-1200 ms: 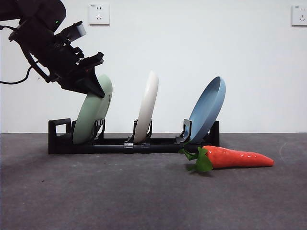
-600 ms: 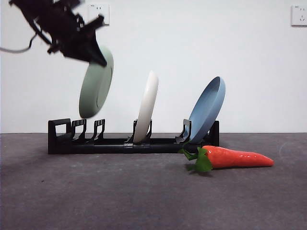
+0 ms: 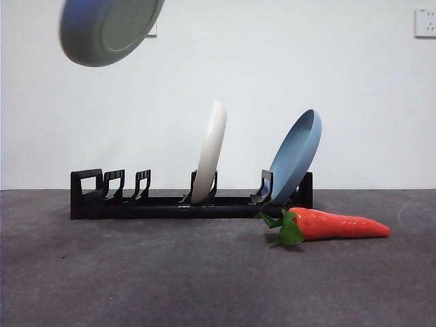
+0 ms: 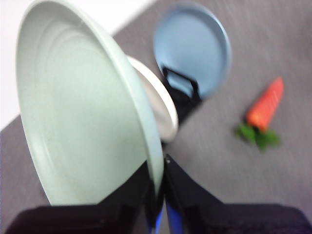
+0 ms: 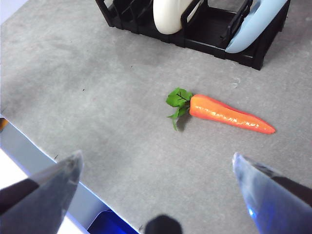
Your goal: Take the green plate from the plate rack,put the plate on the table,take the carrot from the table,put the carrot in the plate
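Upper left of the front view: the green plate (image 3: 109, 27) hangs in the air, tilted, well clear of the plate rack (image 3: 191, 203) and partly cut off by the frame's top edge. The left tool (image 4: 157, 192) is clenched on its rim, one black jaw on each face of the plate (wrist view is blurred, but the pinch is plain).

Below, the rack sits on the dark grey desk (image 3: 136, 272). Its leftmost slots stand open. Further along, the cream-white plate (image 3: 210, 151) stands nearly upright in its holder, then the blue plate (image 3: 296, 155) leans at the rack's far end.

Just in front of the blue plate lies the carrot (image 3: 327, 225), flat on the desk, leafy top toward the rack, tip pointing away to the right.

The right tool (image 5: 156, 187) hangs above the desk near the carrot, jaws spread wide, grasping nothing.
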